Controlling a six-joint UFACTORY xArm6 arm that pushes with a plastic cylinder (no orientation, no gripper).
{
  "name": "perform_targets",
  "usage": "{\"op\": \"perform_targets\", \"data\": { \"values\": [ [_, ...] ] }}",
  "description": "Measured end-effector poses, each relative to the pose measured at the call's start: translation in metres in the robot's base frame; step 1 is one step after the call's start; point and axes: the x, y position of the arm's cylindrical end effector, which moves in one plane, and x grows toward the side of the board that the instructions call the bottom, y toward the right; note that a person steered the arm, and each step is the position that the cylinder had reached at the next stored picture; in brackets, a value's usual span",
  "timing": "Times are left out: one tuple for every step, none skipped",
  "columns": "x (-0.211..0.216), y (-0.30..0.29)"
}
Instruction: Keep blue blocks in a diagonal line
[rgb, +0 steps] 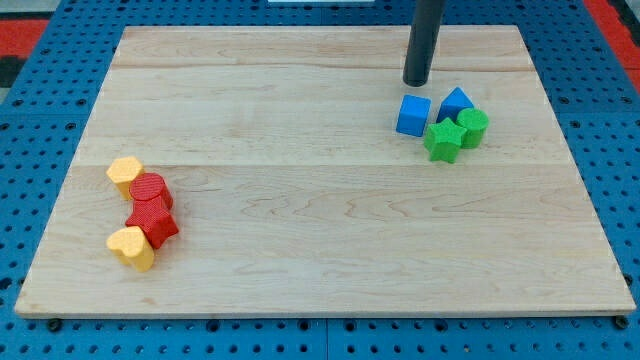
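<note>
Looking at the view's upper right, you find my tip (416, 82) resting on the tabletop (320, 200), just above the blue cube (412, 116) and apart from it by a narrow gap. The tool is a bare rod with nothing to open or close; it grasps nothing and touches no block.

You see the second blue block (456, 102), wedge-like in shape, to the right of the cube and slightly higher, set below and to the right of the tip. The two blue blocks sit close together, nearly touching.

Pressed against them from below right: a green star-shaped block (443, 140) and a green cylinder (473, 127).

Well apart, at the view's lower left, you have a cluster running top to bottom: yellow block (125, 174), red cylinder (151, 190), red block (152, 222), yellow block (132, 247), each touching the next.
</note>
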Motion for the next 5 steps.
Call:
{"op": "perform_targets", "data": {
  "values": [
    [0.013, 0.033],
    [0.014, 0.114],
    [0.025, 0.158],
    [0.082, 0.153],
    [0.085, 0.120]
  ]
}}
